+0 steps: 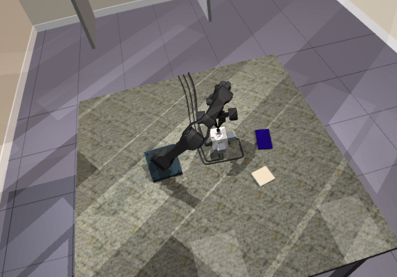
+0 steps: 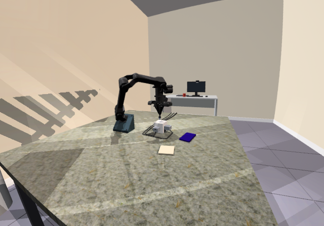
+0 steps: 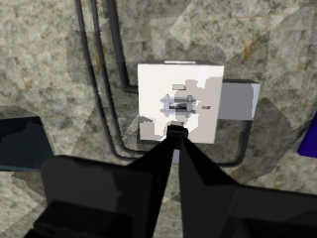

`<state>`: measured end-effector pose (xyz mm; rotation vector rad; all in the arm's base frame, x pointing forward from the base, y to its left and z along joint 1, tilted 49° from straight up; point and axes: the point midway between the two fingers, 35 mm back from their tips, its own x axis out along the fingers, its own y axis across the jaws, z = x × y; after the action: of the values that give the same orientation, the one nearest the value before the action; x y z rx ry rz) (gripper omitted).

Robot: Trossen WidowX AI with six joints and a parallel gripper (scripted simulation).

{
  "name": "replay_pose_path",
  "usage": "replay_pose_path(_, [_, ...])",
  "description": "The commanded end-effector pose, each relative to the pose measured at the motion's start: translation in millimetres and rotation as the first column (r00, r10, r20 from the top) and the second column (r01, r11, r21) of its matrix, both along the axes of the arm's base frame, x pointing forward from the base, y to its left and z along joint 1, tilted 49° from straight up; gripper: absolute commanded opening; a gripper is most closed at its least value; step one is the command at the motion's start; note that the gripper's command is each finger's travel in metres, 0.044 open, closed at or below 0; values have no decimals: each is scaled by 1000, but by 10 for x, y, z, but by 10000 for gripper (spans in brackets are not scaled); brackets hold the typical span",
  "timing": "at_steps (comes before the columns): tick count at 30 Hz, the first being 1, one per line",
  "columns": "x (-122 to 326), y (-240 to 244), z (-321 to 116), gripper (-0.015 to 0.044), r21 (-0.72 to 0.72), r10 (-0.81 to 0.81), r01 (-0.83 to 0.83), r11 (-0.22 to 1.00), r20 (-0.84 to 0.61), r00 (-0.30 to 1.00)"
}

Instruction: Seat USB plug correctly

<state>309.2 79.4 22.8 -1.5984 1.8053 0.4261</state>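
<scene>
The white power cube (image 1: 224, 137) (image 2: 161, 127) (image 3: 154, 84) stands upright on the table. Its top socket (image 3: 178, 106) shows in the wrist view as a small slot with metal-looking parts around it. My gripper (image 1: 218, 129) (image 2: 159, 117) (image 3: 176, 143) points straight down and is shut on the small dark USB plug (image 3: 177, 134), most of which the fingertips hide. In the exterior view the fingertips are just above the cube's top. The gap below the plug is too small to judge, and so is which way round the plug faces.
Grey plugs (image 1: 231, 136) (image 2: 167, 127) (image 3: 239, 100) stick out from the cube's sides. Black cables (image 1: 242, 149) (image 2: 171, 134) loop around it. A blue block (image 1: 263, 139) (image 2: 187, 137) and a cream block (image 1: 263, 175) (image 2: 166, 149) lie nearby. The arm's base (image 1: 174, 168) is on the other side.
</scene>
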Motion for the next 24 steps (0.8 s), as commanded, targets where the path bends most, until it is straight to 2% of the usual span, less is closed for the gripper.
replay_pose_path(1, [-5, -5, -5, 0, 3, 62, -62, 998, -70, 996])
replay_pose_path(24, [3, -4, -11, 0, 11, 72, -72, 997, -75, 995])
